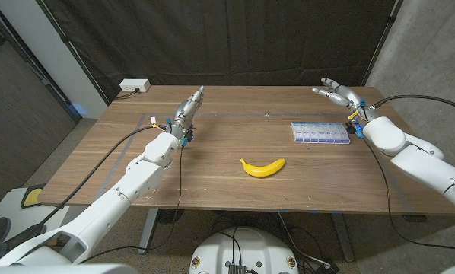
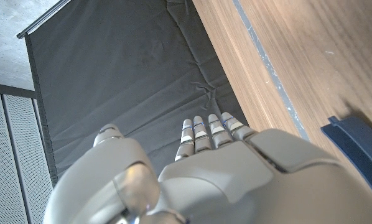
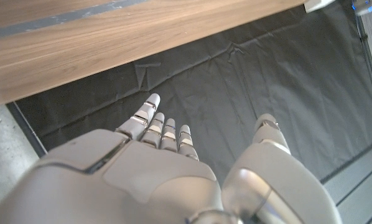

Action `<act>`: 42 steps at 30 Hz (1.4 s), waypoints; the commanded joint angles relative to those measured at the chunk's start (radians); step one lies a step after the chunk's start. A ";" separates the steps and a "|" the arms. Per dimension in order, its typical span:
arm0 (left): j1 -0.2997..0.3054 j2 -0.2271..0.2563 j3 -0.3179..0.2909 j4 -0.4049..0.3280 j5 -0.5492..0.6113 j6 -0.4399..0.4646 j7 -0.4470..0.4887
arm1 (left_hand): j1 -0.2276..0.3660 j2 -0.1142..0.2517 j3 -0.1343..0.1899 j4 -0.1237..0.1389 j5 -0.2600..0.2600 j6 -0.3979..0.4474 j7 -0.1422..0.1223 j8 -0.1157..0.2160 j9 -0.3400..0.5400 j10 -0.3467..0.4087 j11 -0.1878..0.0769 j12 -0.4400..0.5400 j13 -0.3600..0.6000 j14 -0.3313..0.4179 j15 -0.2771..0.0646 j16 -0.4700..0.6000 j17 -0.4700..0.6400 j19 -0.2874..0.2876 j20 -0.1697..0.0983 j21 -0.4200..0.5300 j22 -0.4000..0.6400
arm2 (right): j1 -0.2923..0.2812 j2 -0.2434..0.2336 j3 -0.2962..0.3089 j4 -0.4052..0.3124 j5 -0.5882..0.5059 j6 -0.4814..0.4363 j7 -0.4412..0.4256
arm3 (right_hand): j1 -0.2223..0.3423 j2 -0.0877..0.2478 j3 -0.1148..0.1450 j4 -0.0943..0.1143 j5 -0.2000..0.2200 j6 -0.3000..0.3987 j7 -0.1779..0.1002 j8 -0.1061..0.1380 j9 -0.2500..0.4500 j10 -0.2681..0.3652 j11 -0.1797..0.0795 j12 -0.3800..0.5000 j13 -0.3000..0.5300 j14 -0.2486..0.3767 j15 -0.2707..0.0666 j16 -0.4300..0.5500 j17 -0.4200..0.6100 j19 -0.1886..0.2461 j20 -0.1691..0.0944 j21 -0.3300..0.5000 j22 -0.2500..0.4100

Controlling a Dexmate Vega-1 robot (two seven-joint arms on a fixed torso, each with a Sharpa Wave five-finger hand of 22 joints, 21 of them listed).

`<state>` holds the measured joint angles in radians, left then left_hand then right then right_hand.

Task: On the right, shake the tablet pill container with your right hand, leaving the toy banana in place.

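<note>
Risk lies in the reach: right hand [image 1: 335, 92], fingers apart and empty, hovers beyond the pill container [image 1: 320, 133] (toy banana [image 1: 262, 167] nearby) and could knock it off the table [image 1: 212, 190].

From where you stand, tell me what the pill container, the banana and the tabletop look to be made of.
Pill container: probably plastic, with translucent pale lids over a blue base in a row of compartments. Toy banana: smooth, uniform yellow with a slight sheen, likely plastic or rubber; cannot tell which. Table: brown wood grain with a matte finish, either wood or laminate.
</note>
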<state>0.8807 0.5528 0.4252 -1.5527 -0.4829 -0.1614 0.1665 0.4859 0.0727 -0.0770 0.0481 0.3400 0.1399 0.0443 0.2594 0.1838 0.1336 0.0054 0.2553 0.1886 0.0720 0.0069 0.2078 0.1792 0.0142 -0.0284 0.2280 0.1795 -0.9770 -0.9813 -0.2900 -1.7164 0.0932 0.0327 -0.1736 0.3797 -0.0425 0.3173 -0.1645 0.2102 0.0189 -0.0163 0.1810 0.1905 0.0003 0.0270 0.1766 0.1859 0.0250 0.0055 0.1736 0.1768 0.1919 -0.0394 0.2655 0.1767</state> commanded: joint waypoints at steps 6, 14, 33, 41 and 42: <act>0.047 0.011 -0.012 -0.063 0.001 0.017 0.033 | 0.006 -0.003 -0.004 -0.005 -0.004 0.008 0.001 0.001 0.004 0.009 -0.002 -0.003 0.002 0.005 -0.003 -0.004 0.002 0.000 -0.005 -0.007 0.002 | 0.008 -0.120 -0.038 -0.125 -0.151 -0.212 0.048 | 0.070 -0.020 0.012 -0.008 0.025 -0.056 0.001 0.000 0.003 -0.063 0.034 0.007 0.002 -0.066 0.030 -0.003 0.002 -0.039 0.005 -0.040 0.000; 0.056 0.003 -0.009 -0.075 0.007 0.010 0.043 | 0.008 0.000 -0.005 -0.004 -0.008 0.030 0.000 0.005 0.005 0.021 0.000 -0.003 0.003 0.010 -0.004 -0.005 0.003 0.000 -0.005 -0.009 0.002 | 0.036 -0.149 -0.057 -0.144 -0.151 -0.270 0.124 | 0.102 -0.026 0.017 -0.006 0.032 -0.095 0.002 0.000 0.003 -0.068 0.026 0.015 0.002 -0.105 0.056 -0.004 0.002 -0.078 0.031 -0.064 0.000; 0.083 -0.011 -0.007 -0.087 0.006 0.001 0.060 | 0.010 0.004 -0.007 -0.004 -0.013 0.028 -0.002 -0.003 0.005 0.024 -0.008 -0.007 0.003 0.012 -0.007 -0.007 0.003 0.000 -0.006 -0.011 0.002 | 0.215 -0.166 -0.220 -0.161 -0.324 -0.431 0.363 | 0.152 -0.039 0.022 0.000 0.044 -0.146 0.011 0.004 0.003 -0.096 0.020 0.021 0.000 -0.156 0.084 0.004 0.002 -0.123 0.064 -0.077 0.002; 0.095 -0.010 -0.013 -0.099 0.007 0.002 0.073 | 0.011 0.005 -0.008 -0.003 -0.016 0.026 -0.003 -0.007 0.005 0.023 -0.011 -0.010 0.004 0.013 -0.006 -0.008 0.003 -0.001 -0.004 -0.013 0.002 | 0.297 -0.161 -0.293 -0.181 -0.424 -0.503 0.504 | 0.172 -0.054 0.020 0.002 0.051 -0.213 0.036 -0.002 0.003 -0.168 0.051 0.006 0.000 -0.218 0.115 -0.003 0.003 -0.170 0.104 -0.085 0.002; 0.096 -0.010 -0.014 -0.100 0.005 0.002 0.073 | 0.011 0.005 -0.008 -0.003 -0.016 0.025 -0.003 -0.007 0.005 0.023 -0.010 -0.010 0.004 0.012 -0.006 -0.008 0.003 -0.002 -0.003 -0.013 0.002 | 0.305 -0.160 -0.301 -0.181 -0.436 -0.504 0.517 | 0.174 -0.056 0.019 0.003 0.052 -0.218 0.037 -0.003 0.003 -0.169 0.052 0.006 0.000 -0.220 0.117 -0.002 0.003 -0.172 0.105 -0.084 0.002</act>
<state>0.9590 0.5448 0.4145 -1.6375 -0.4746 -0.1583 0.2294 0.5002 0.0799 -0.0812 0.0440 0.3287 0.1628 0.0429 0.2549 0.1837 0.1497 -0.0001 0.2473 0.1884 0.0787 0.0000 0.1993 0.1790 0.0140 -0.0284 0.2203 0.1792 -0.7693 -1.1440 -0.5027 -1.8817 -0.2018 -0.3705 0.1447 0.5399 -0.0948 0.3341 -0.1642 0.2555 -0.1702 0.0159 0.1812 0.1909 -0.1521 0.0750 0.1843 0.1861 -0.1702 0.1136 0.1691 0.1771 0.0325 0.0593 0.1842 0.1769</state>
